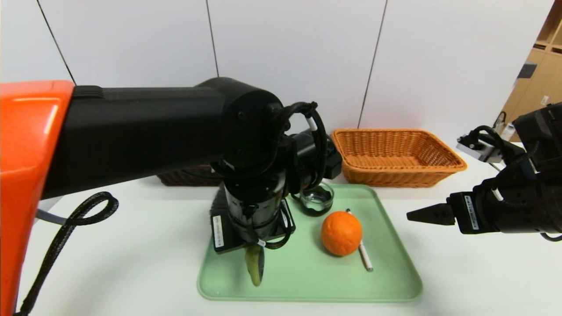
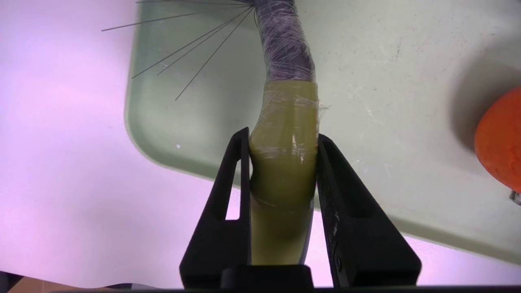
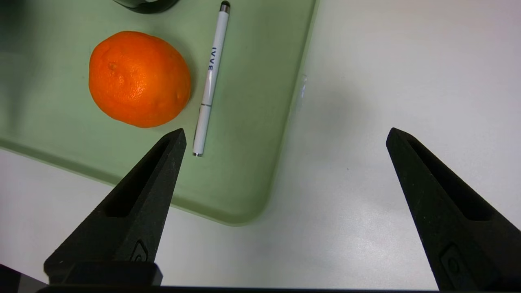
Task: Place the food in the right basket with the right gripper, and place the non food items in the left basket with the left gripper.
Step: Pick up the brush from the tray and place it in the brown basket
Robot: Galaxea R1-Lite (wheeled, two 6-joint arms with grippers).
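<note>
Brush gripped above a green tray, with food and other items beside it.
The tray [image 1: 307, 281] sits in front of the right basket [image 1: 399, 179] and the left basket [image 1: 189, 177]. The left gripper [image 2: 282, 138] clasps the brush [image 2: 285, 101] by its handle, over the tray: probably light and stiff, slick where film-wrapped, best held mid-handle, clear of bendy bristles. The right gripper [image 3: 287, 130] waits empty, spread wide, beside the tray. On the tray: orange [image 1: 341, 233], firm, apt to roll; cup [image 1: 317, 199], likely breakable; slim pen [image 1: 365, 256].
</note>
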